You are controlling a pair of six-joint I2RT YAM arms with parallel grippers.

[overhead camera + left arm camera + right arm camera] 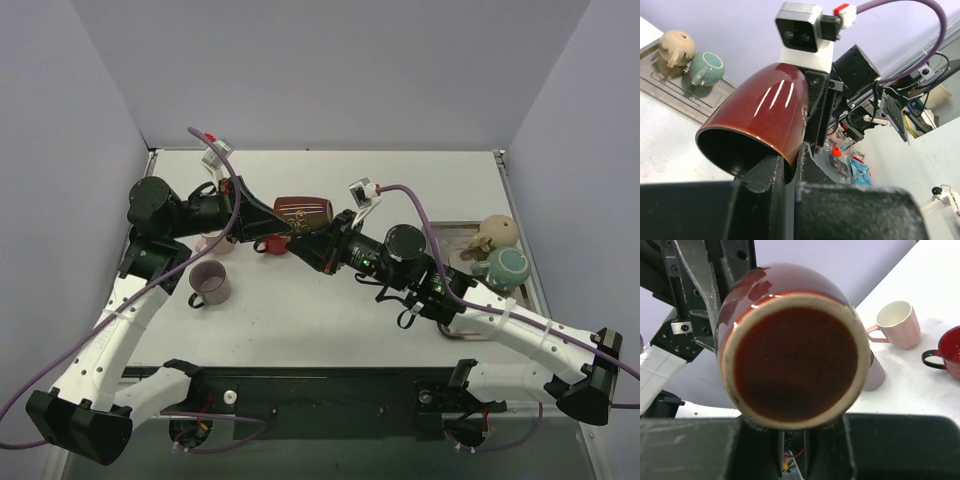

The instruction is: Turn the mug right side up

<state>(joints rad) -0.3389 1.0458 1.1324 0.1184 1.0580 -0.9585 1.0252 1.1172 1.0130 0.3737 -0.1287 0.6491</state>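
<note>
The dark red mug (302, 212) hangs in the air on its side above the table's middle. Its mouth faces left and its base faces right. My left gripper (274, 216) is shut on the rim. In the left wrist view one finger is inside the mug (765, 115) and one outside, the gripper (790, 157) pinching the wall. My right gripper (330, 226) is at the mug's base end. In the right wrist view the mug's unglazed base (795, 360) fills the frame above the gripper (794, 427). Its jaws stand a narrow gap apart, tips hidden behind the mug. The handle is hidden.
A grey-purple mug (210, 284), a pink mug (212, 243) and a red cup (272, 244) stand on the table under the left arm. A metal tray (455, 235) at the right holds a beige pot (493, 234) and a teal mug (503, 266).
</note>
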